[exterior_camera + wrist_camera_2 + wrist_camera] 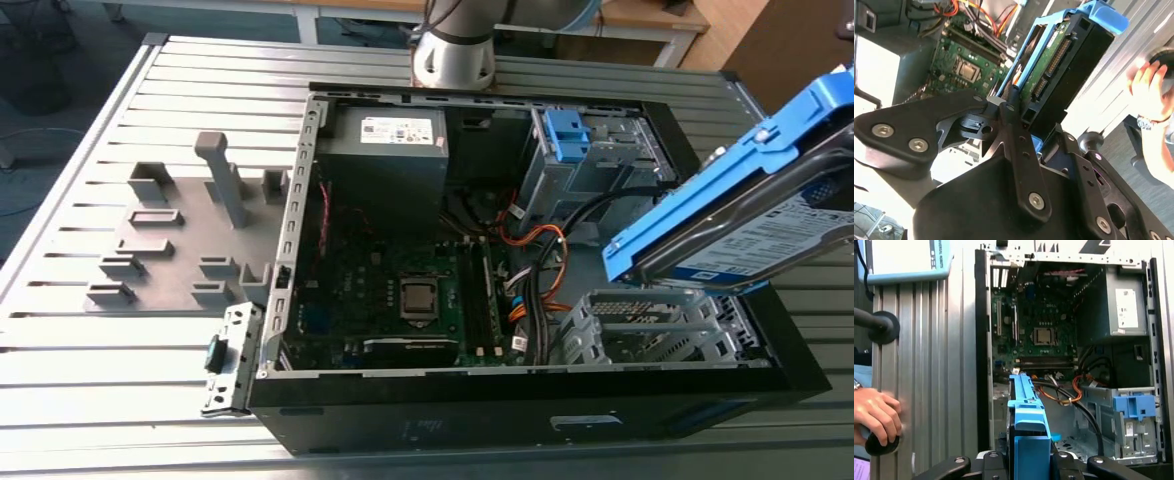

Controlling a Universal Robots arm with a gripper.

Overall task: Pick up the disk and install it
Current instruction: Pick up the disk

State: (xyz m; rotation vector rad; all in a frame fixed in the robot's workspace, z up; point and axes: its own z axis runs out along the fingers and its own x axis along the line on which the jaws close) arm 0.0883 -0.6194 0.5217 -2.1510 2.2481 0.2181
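Over the open case (pixel 467 405): disk (pixel 747 200) hangs tilted
claw (pixel 1026 462): clamped on the disk's edges
handling: hefty, stiff, shock-sensitive imo, so grab edges, not flat faces

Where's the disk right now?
At the exterior view's right, the disk hangs tilted over the cage in the open case, held in the tool.

Slatted metal table (pixel 80 400) bearing an open computer case (pixel 534 415) and a grey moulded fixture plate (pixel 174 240)
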